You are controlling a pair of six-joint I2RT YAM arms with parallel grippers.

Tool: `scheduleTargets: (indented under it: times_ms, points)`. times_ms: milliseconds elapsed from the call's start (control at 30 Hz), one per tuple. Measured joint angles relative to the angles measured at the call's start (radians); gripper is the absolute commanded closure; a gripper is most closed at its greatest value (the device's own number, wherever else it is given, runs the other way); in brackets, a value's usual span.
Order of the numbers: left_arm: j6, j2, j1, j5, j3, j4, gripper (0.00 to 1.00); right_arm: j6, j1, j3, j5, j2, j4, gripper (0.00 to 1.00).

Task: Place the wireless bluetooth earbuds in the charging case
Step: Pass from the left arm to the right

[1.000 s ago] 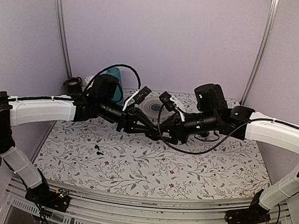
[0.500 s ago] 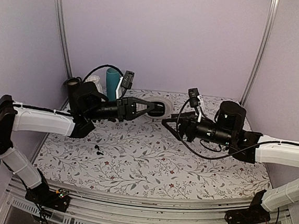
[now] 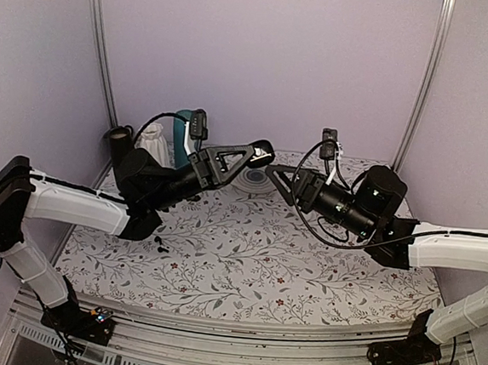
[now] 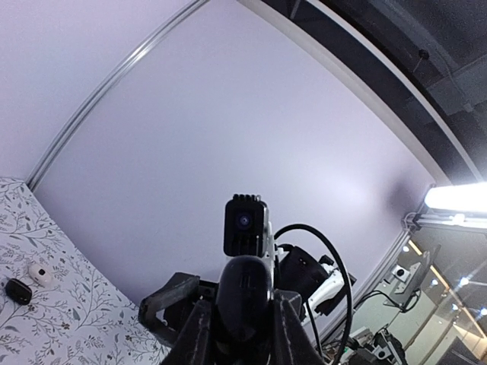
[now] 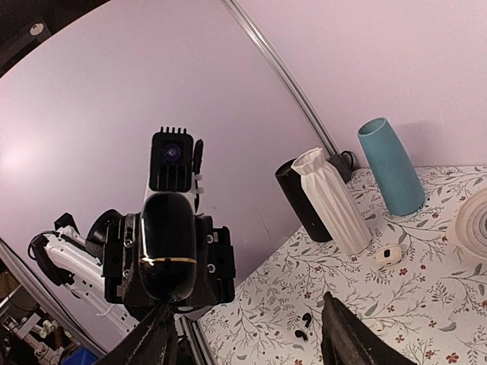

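left gripper (image 3: 263, 153), clamped on the charging case (image 5: 167, 245), has lifted higher; right gripper (image 3: 271, 175), fingers spread wide, has tilted upward; earbuds (image 3: 160, 243) unmoved.

Left jaws clamped on charging case (image 3: 262, 152), right jaws facing it, earbuds (image 3: 160, 243) on cloth (image 3: 245, 268)

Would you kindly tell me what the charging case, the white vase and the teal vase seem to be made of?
The charging case, held in the left gripper, looks like glossy black plastic: a bright highlight crosses its rounded shell. The white vase seems matte ceramic or plastic, pleated, without shine. The teal vase looks smooth, perhaps satin-glazed ceramic, with a soft sheen.
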Motion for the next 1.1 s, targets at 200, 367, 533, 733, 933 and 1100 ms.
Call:
scheduleTargets:
  times_ms: [200,367,533,733,933,1100]
  points:
    - [-0.022,0.005,-0.023,-0.075,-0.003,0.004,1.00,0.003,0.017,0.000,0.025,0.000,0.024,0.43]
    - [-0.025,0.006,-0.030,-0.088,-0.004,0.001,1.00,0.003,0.024,0.002,0.037,0.000,0.032,0.46]
    - [-0.032,0.019,-0.037,-0.090,-0.010,0.013,1.00,0.004,0.024,0.016,0.037,0.001,0.038,0.48]
    - [-0.043,0.024,-0.042,-0.090,-0.015,0.019,1.00,0.003,0.024,0.021,0.039,0.002,0.046,0.53]
    - [-0.043,0.024,-0.042,-0.088,-0.015,0.019,1.00,0.003,0.024,0.029,0.039,0.005,0.046,0.59]
    - [-0.043,0.024,-0.042,-0.085,-0.016,0.019,1.00,-0.004,0.024,0.038,0.019,0.008,0.042,0.68]
